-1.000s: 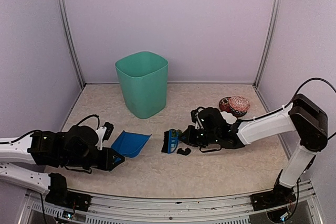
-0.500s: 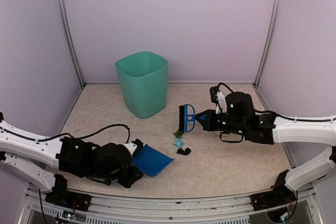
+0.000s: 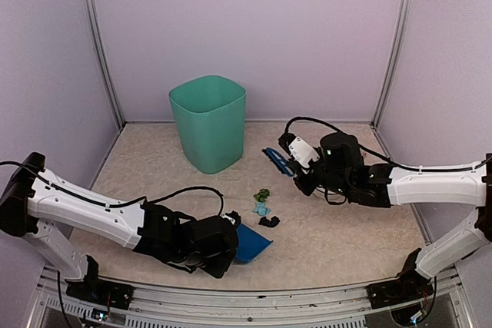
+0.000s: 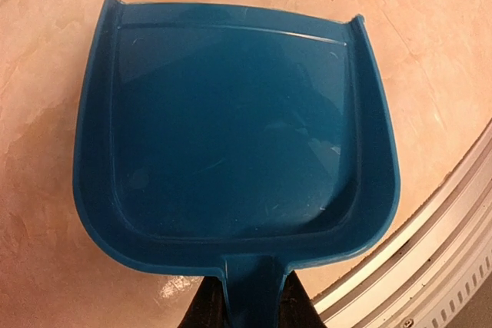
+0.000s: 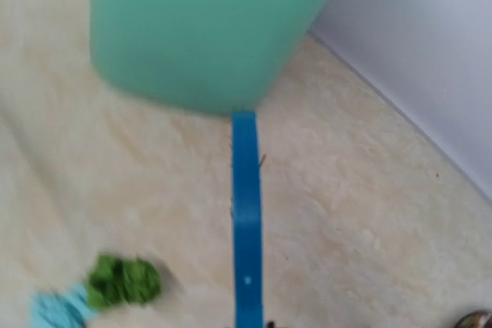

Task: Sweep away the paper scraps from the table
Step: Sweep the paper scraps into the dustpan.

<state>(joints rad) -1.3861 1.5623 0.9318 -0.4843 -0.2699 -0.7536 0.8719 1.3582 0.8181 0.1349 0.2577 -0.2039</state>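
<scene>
Paper scraps (image 3: 263, 207), small crumpled coloured bits: light, soft; sweep, never pinch; left gripper (image 4: 250, 306) clamps blue plastic dustpan (image 4: 231, 136); right gripper (image 3: 294, 163) clamps blue brush (image 3: 274, 159).

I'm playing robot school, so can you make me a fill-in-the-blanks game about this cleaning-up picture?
The left end effector holds a blue ___.
The right end effector holds a blue ___.
The black paper scrap lies on the ___.
Missing words: dustpan, brush, table.
</scene>
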